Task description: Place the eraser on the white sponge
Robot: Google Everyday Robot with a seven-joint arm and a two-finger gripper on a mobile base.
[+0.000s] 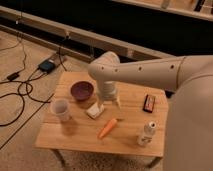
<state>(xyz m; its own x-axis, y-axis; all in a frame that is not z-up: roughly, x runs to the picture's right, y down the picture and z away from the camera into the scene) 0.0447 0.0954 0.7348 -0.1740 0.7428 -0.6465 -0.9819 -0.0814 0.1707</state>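
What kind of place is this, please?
Probably a robotics lab or test area: a small wooden table, loose cables on the floor, and a robot arm whose end effector hangs above the table beside the white sponge.

Wooden table (131, 118), as I log it:
- bowl (82, 90), back left
- cup (60, 109), front left, upright
- sponge (95, 111), centre
- carrot (107, 128), just in front of the sponge
- bottle (147, 134), front right, upright
- eraser (149, 103), right, well apart from the sponge

My pincer (109, 102) hangs just beside the sponge.
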